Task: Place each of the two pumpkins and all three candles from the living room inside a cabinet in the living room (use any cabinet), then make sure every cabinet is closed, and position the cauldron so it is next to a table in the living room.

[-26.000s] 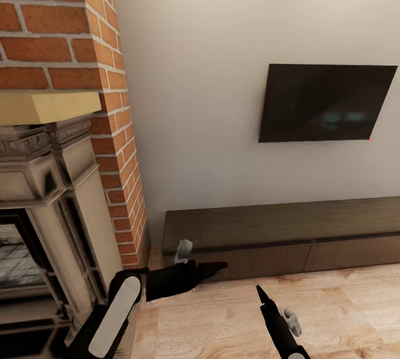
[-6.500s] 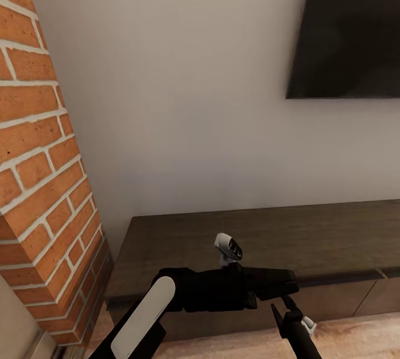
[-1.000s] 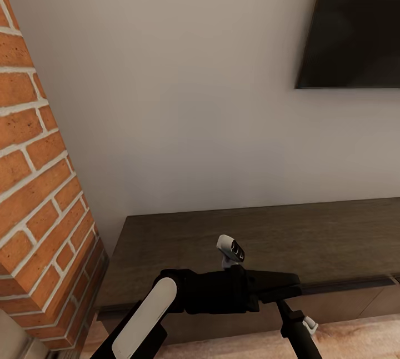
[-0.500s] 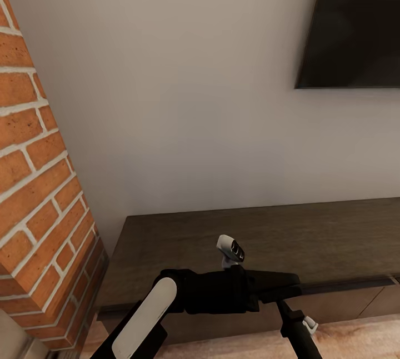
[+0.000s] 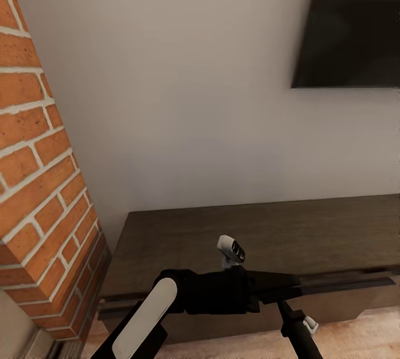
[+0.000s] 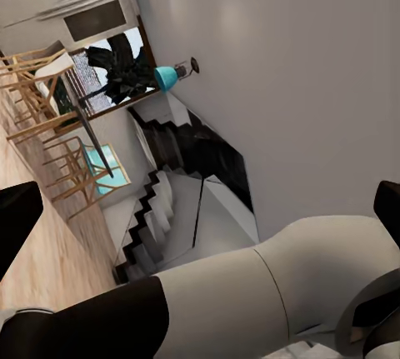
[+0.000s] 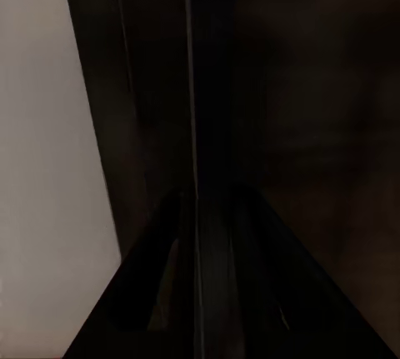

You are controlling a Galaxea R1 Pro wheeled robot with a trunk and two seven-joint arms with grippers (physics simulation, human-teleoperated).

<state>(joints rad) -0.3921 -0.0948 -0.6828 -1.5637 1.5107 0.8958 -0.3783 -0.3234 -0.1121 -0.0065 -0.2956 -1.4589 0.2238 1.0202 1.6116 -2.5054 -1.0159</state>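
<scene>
Two arms reach toward the cabinet, which runs along the wall beside the brick chimney, under the TV. Its front stands slightly proud of the top, with a dark gap along the upper edge. The left hand lies at that edge; I cannot tell its opening. The right hand points at the front just below, fingers a little apart.

Head camera down onto cabinet
</scene>
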